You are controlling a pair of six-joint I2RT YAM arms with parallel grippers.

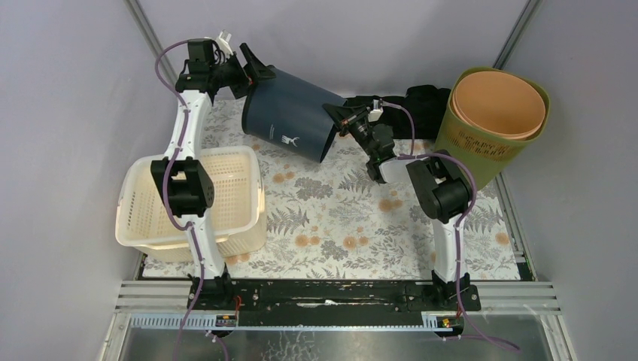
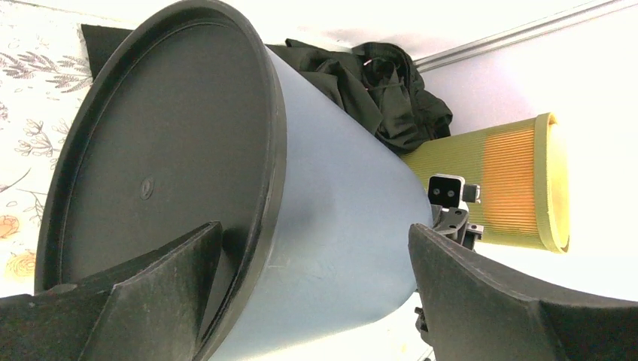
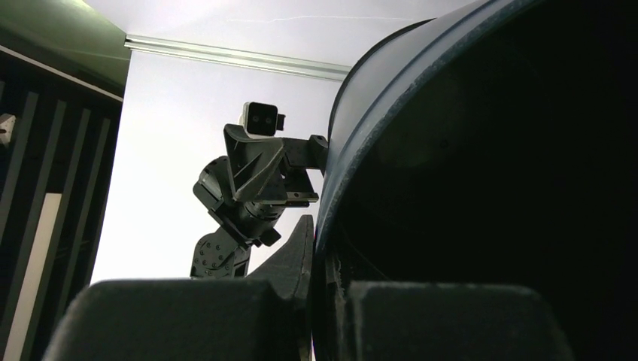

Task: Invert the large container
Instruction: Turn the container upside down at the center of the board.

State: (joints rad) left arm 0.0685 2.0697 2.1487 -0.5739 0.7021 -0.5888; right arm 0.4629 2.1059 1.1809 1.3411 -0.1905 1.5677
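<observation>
Watching the large dark-blue container (image 1: 290, 113): it lies tipped on its side between the two tools, mouth toward the right tool (image 1: 342, 119), black base toward the left tool (image 1: 252, 66). I can't tell whether its lower side rests on the floral counter (image 1: 338, 203).

Right tool is clenched on the rim, one finger inside the mouth and one outside. Left tool is released, jaws wide. One finger sits across the base face and the other alongside the wall. I can't confirm contact.

My risk list:
- The only grip I can see is one thin rim pinch. As the flip continues, I expect the rim could pivot or slide out of the pads.
- The body is round, so if it drops it probably rolls.
- If the left tool pushes on the base rather than bracing it, it could lever the rim out of the right tool.
- The black cloth (image 1: 410, 101) just behind the right tool could end up under the rim and leave the container sitting crooked.
- The green bin (image 1: 496, 120) is near the far side of the right tool, so a wide wrist swing might clip it.
</observation>
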